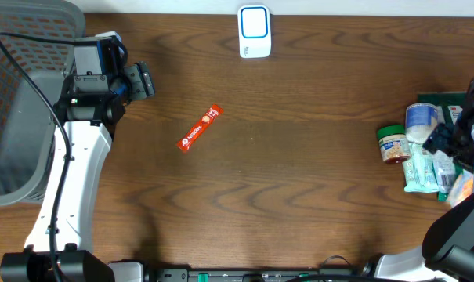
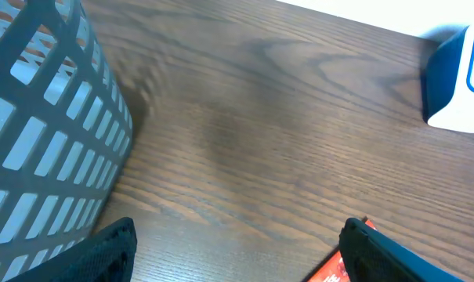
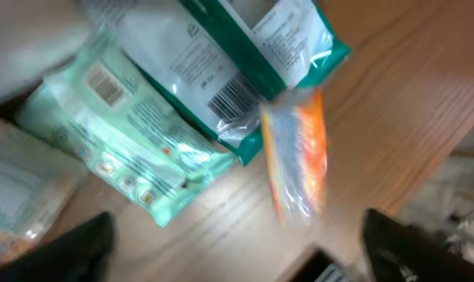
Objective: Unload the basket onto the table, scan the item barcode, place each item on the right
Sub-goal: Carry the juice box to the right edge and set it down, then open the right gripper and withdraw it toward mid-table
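Red sachet lies mid-frame on tabletop, apart from scanner at top; left pincer, right pincer open, empty; scan looks pending.

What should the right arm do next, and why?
Probably move the right pincer over to the red sachet mid-table. The pincer is open and holds nothing, the sachet lies loose on the tabletop, and the scanner stands well away, so an item must be gripped before any barcode can be shown.
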`<action>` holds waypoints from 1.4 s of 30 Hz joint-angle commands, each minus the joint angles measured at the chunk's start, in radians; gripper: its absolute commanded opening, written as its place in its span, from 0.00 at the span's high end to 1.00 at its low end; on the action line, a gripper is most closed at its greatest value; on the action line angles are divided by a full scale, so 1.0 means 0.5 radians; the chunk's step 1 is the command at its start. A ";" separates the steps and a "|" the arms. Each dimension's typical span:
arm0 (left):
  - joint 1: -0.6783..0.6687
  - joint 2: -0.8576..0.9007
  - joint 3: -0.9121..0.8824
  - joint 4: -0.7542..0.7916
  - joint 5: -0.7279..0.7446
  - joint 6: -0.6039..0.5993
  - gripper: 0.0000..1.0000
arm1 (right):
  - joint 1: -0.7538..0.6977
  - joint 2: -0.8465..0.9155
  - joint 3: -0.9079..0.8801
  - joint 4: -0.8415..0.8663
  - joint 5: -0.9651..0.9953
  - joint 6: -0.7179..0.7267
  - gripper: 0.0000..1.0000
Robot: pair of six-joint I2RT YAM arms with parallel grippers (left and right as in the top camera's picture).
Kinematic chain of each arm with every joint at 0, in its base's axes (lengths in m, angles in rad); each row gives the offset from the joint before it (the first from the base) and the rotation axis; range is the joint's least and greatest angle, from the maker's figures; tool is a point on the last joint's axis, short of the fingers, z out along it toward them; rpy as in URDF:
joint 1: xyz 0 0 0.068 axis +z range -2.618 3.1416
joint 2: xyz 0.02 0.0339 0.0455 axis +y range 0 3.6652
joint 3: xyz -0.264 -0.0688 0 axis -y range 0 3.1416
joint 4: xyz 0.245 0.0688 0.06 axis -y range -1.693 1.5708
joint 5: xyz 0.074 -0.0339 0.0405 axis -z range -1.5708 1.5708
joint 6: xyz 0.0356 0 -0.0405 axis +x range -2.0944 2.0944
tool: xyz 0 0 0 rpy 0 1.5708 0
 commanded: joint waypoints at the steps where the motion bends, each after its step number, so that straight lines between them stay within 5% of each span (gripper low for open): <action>1: 0.001 0.020 0.005 0.002 -0.024 -0.003 0.17 | -0.014 -0.003 0.002 0.053 -0.128 0.024 0.01; 12: 0.001 0.020 0.005 0.002 -0.024 -0.003 0.17 | -0.002 -0.004 -0.001 0.128 -1.135 -0.141 0.01; 15: 0.001 0.020 0.005 0.002 -0.024 -0.003 0.17 | 0.042 -0.005 -0.001 0.066 -1.525 -0.344 0.18; 19: 0.001 0.020 0.005 0.002 -0.024 -0.003 0.17 | 0.190 -0.008 -0.001 0.018 -1.717 -0.343 0.23; 27: 0.001 0.020 0.005 0.002 -0.024 -0.003 0.17 | 0.812 -0.007 -0.001 0.207 -1.714 -0.016 0.06; 33: 0.001 0.020 0.005 0.002 -0.024 -0.003 0.17 | 1.231 -0.007 -0.001 0.430 -1.635 0.298 0.09; 42: 0.001 0.020 0.005 0.063 -0.005 -0.005 0.17 | 1.484 -0.007 -0.001 0.437 -1.373 0.308 0.06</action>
